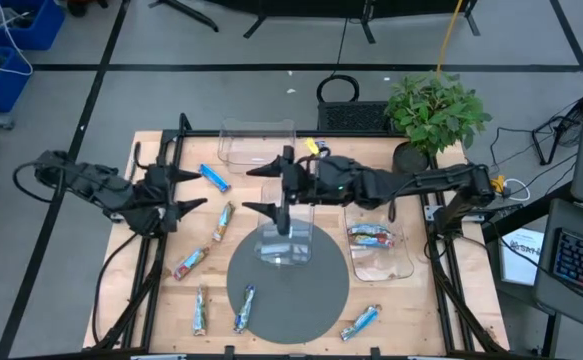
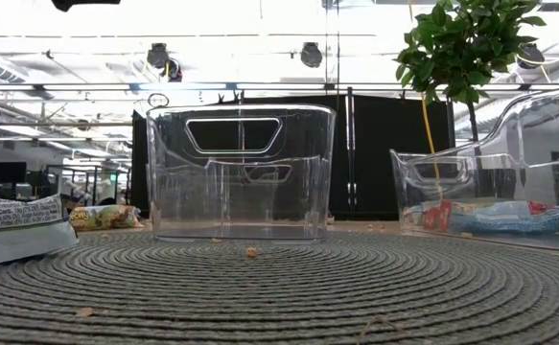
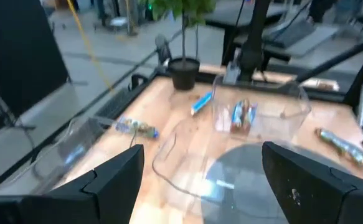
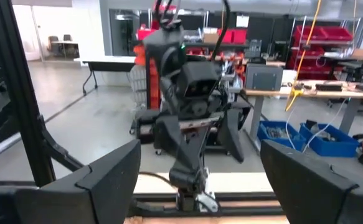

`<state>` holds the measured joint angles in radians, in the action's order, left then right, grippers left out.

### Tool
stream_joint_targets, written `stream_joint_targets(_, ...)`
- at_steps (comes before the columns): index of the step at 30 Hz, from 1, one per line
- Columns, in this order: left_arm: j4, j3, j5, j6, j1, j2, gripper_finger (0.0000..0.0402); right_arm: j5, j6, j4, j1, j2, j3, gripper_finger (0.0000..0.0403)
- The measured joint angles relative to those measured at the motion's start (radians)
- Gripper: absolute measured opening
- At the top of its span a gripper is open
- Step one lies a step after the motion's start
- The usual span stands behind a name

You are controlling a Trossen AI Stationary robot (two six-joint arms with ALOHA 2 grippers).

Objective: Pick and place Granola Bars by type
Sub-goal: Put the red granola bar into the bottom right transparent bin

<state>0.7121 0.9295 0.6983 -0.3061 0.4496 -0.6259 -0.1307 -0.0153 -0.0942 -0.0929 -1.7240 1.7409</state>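
Left gripper (image 1: 189, 188): hangs over the left part of the wooden table (image 1: 401, 310), fingers spread apart and holding nothing; the left wrist view shows both dark fingers (image 3: 116, 177) with bare air between them.

Right gripper (image 1: 271, 185): reaches across to the table's middle, just above the centre bin, jaws wide and empty (its wrist camera looks level past them toward the left arm and the room beyond).

Centre bin (image 1: 289, 235): clear plastic, standing on the round grey mat (image 1: 321, 300); in the low view it rises upright in the middle, with nothing to be seen inside it.

Right bin (image 1: 379, 245): clear, on the wood just beside the mat's right edge, holding a few wrapped Granola Bars (image 1: 369, 236), tan with red and blue.

Back bin (image 1: 256, 142): clear, at the table's far edge, behind the right gripper.

Loose bars: a blue bar (image 1: 214, 178) lies between the left gripper and the back bin; a tan bar (image 1: 222, 221) and another (image 1: 190, 263) lie left of the mat; one (image 1: 200, 310) near the front left; one (image 1: 244, 307) on the mat's front-left edge; a blue one (image 1: 360, 322) off the mat's front right.

In the way: the right arm stretches over the right bin's far side, and its gripper sits over the centre bin's back rim.

Around: a potted plant (image 1: 433, 112) at the far right corner; a black wire basket (image 1: 346, 108) behind the table; blue crates (image 1: 6, 40) on the floor, far left.
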Motion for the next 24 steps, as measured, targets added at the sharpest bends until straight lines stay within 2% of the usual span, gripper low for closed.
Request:
stream_joint_targets(5,0.170,0.140,-0.021,-0.156,0.000,-0.129,0.0324,0.000,-0.024,0.008,0.000,0.032,0.000,0.0322)
stream_joint_targets(10,0.359,0.222,-0.069,-0.374,0.000,-0.212,0.0323,0.000,-0.026,0.009,0.000,0.043,0.000,0.0322)
stream_joint_targets(17,0.497,0.208,-0.275,-0.582,0.002,-0.296,0.0323,0.000,-0.024,0.073,0.000,0.042,0.000,0.0322)
stream_joint_targets(24,0.527,0.119,-0.398,-0.730,0.051,-0.351,0.0323,0.000,-0.023,0.084,0.000,0.042,0.000,0.0322)
